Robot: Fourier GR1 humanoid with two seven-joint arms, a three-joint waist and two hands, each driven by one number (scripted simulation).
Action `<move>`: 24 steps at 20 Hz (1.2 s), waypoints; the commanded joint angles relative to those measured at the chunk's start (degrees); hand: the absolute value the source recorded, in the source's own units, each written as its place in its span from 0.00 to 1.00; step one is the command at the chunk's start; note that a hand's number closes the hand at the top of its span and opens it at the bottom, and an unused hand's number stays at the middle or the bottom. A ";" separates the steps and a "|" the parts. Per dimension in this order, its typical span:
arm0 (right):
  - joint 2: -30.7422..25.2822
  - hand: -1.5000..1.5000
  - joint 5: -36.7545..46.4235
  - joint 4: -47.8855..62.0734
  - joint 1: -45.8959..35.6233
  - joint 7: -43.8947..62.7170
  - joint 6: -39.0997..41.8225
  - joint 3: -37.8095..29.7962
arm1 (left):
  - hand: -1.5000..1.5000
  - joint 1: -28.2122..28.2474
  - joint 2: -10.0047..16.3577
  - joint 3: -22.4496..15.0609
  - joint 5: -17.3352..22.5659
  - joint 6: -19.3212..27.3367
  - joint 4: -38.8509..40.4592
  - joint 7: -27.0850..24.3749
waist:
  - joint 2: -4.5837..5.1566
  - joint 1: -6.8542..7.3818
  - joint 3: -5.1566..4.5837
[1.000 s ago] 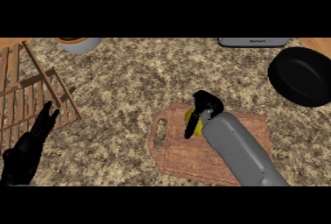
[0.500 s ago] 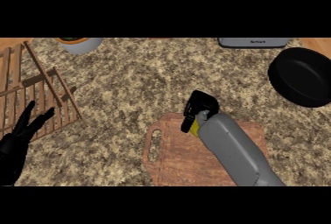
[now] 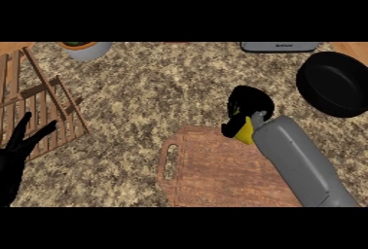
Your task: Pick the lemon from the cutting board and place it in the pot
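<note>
1. At the far right corner of the cutting board (image 3: 215, 170), the right hand (image 3: 251, 103) has its fingers curled round the lemon (image 3: 245, 132). Only a yellow part of the fruit shows, under the hand and against the grey wrist.
2. The lemon seems to be off the board, carried in the hand over the board's edge. How high it is, I cannot tell from this view.
3. The black pot (image 3: 334, 85) stands on the bench (image 3: 158, 92) to the right of the hand and further from the robot. It is near the hand but apart from it. I judge that the hand must travel that way until the lemon is over the pot's opening.
4. The right hand is much nearer to the pot. The left hand (image 3: 18, 153) rests open, fingers up, at the view's left edge, just beside a wooden rack (image 3: 39, 107), well apart from board and pot.
5. The pick looks done and the carrying is the step in hand. If the fruit were released short of the rim, it could roll on the bench.
</note>
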 commanded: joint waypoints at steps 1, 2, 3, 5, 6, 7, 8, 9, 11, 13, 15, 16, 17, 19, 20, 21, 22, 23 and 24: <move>-7.70 1.00 0.57 -5.50 -0.34 -6.65 3.36 -1.36 | 0.50 -3.29 -1.79 -2.72 -2.57 0.84 3.51 2.88 | 0.64 -0.90 -0.66; -7.57 1.00 2.45 -6.74 1.06 -6.14 1.34 -0.44 | 0.50 -4.63 -2.41 -2.84 -2.59 0.59 6.42 1.71 | 0.70 -1.18 -0.69; -7.85 1.00 5.38 -4.81 0.59 -7.28 -1.84 0.07 | 0.50 -3.36 -2.27 -2.89 -1.98 -0.07 3.81 2.49 | 0.77 -0.55 -0.66; -9.84 1.00 6.18 -11.74 -0.55 -3.53 -0.45 -0.59 | 0.50 -2.53 -1.27 -0.86 -2.09 0.13 4.49 1.48 | 0.50 -1.10 -0.71; -11.12 1.00 9.27 -12.32 1.25 -5.69 -4.97 0.18 | 0.50 -0.92 -1.26 -0.50 -1.00 -0.59 3.35 1.57 | 0.52 -1.02 -0.68; -11.84 1.00 10.60 -11.59 -0.51 -5.37 -5.75 -0.63 | 0.50 -1.78 -0.40 0.22 -0.37 -1.50 3.54 1.75 | 0.63 -0.73 -0.68; -13.20 1.00 12.58 -15.23 -0.33 -4.65 -6.59 0.36 | 0.50 -0.94 -1.71 -1.29 -1.73 -0.51 3.30 1.10 | 0.43 -1.40 -0.70; -11.77 1.00 13.53 -16.89 -1.27 -1.62 -7.87 -0.17 | 0.50 -2.08 -1.77 -1.17 -1.55 -0.48 3.76 1.98 | 0.44 -1.49 -0.71; -14.45 1.00 16.64 -21.10 -2.32 0.10 -10.71 -1.67 | 0.50 -0.15 -1.28 -0.62 -1.75 -0.34 1.88 2.47 | 0.16 -1.89 -0.68; -15.97 1.00 18.98 -22.49 -4.83 1.88 -11.13 -3.08 | 0.50 -2.29 -1.54 -0.35 -1.45 -0.57 3.95 1.79 | 0.42 -1.93 -0.73; -17.37 1.00 18.75 -25.18 -2.95 1.81 -12.03 -5.61 | 0.50 -1.92 -3.42 -2.22 -2.81 0.46 3.11 2.59 | 0.48 -1.66 -0.68; -18.21 1.00 16.48 -27.61 -3.87 1.93 -11.41 -8.56 | 0.50 -2.28 -3.85 -2.02 -3.06 0.69 5.04 0.99 | 0.44 -2.27 -0.71; -16.56 1.00 15.01 -28.16 -6.43 4.59 -10.82 -11.00 | 0.50 -1.53 -1.17 0.37 -1.13 -1.37 3.08 2.47 | 0.39 -1.43 -0.69; -15.93 1.00 15.83 -28.35 -3.99 3.59 -13.91 -12.23 | 0.50 -2.02 -2.73 -0.97 -2.19 -0.86 3.91 2.31 | 0.66 -0.89 -0.67; -18.71 1.00 12.84 -27.94 -3.40 0.97 -12.68 -16.09 | 0.50 -1.86 -1.12 1.02 -0.94 -2.37 4.45 1.17 | 0.67 -0.87 -0.67; -18.52 1.00 14.52 -28.90 -2.24 1.37 -14.76 -16.29 | 0.50 -3.03 -2.01 -0.67 -2.74 -0.75 2.24 4.39 | 0.67 -0.90 -0.63; -18.00 1.00 14.51 -26.44 0.10 -1.92 -17.56 -17.08 | 0.50 -4.05 -2.54 -0.73 -3.34 -0.46 3.43 3.13 | 0.81 -0.58 -0.64; -19.56 1.00 11.79 -23.06 -4.86 -3.51 -15.51 -20.53 | 0.50 -0.86 -2.92 -1.31 -3.27 -1.49 2.90 0.97 | 0.85 0.03 -0.66; -20.09 1.00 11.77 -23.92 -2.51 -5.30 -17.48 -21.66 | 0.50 -4.45 -1.32 -0.03 -2.05 -2.15 1.80 5.19 | 0.83 -0.37 -0.62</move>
